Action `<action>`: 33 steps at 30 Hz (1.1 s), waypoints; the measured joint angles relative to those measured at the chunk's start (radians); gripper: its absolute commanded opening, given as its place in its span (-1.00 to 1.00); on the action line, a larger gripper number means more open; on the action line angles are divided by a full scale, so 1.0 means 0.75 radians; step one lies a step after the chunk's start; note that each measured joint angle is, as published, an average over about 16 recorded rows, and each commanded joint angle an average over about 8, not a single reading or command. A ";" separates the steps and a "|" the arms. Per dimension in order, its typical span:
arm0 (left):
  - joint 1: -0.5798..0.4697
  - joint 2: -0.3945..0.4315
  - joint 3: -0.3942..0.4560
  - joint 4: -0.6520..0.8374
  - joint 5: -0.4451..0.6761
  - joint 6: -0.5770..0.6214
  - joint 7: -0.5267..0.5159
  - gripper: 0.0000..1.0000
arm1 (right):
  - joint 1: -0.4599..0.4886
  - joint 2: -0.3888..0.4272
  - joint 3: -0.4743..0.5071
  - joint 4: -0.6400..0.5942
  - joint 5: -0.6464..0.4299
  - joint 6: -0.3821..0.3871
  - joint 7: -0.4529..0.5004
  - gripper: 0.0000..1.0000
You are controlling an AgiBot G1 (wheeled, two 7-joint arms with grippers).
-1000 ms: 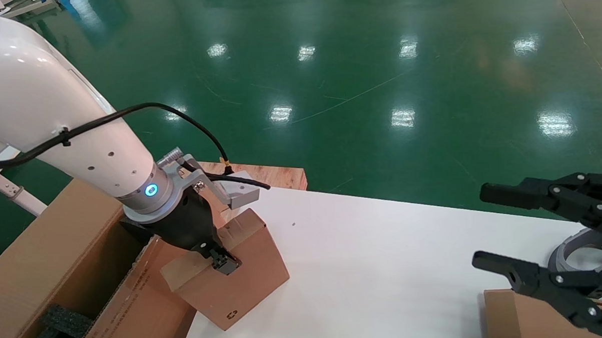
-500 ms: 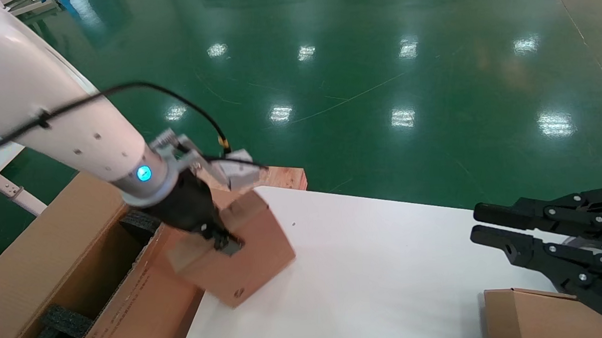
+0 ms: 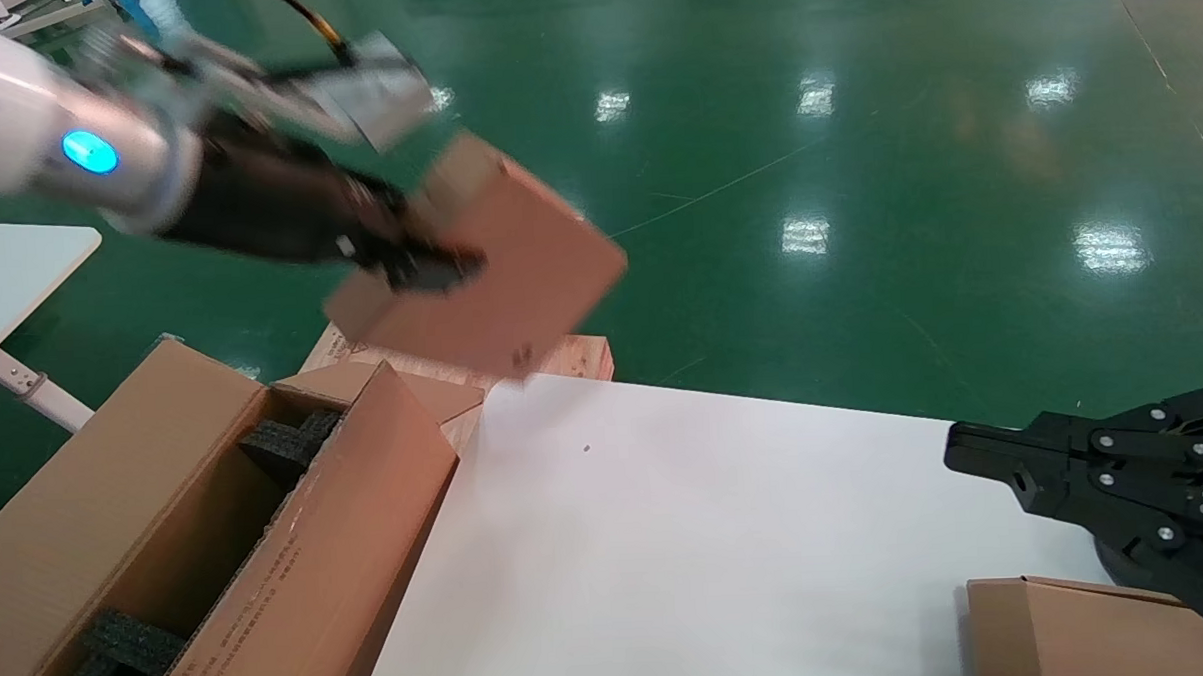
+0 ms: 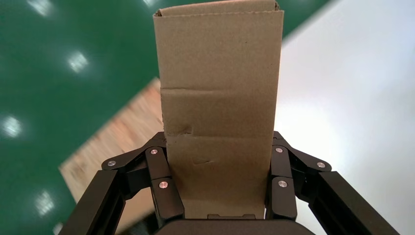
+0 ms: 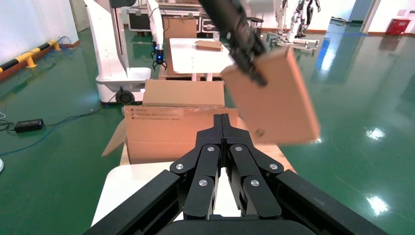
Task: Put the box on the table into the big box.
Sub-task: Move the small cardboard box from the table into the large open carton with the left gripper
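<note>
Left gripper (image 3: 429, 269) is clamped on the box (image 3: 504, 261), held tilted above the table's far edge; slippage or flap snagging is judged possible.

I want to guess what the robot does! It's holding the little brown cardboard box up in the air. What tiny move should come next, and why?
Probably swing it sideways toward the robot's left. The left gripper holds the small flat brown cardboard box high above the white table's far edge, not yet over the long brown carton, whose open top shows black foam blocks.
</note>
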 measured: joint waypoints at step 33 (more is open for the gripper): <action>-0.211 -0.201 0.202 0.234 0.336 0.095 0.187 -1.00 | 0.000 0.000 0.000 0.000 0.000 0.000 0.000 1.00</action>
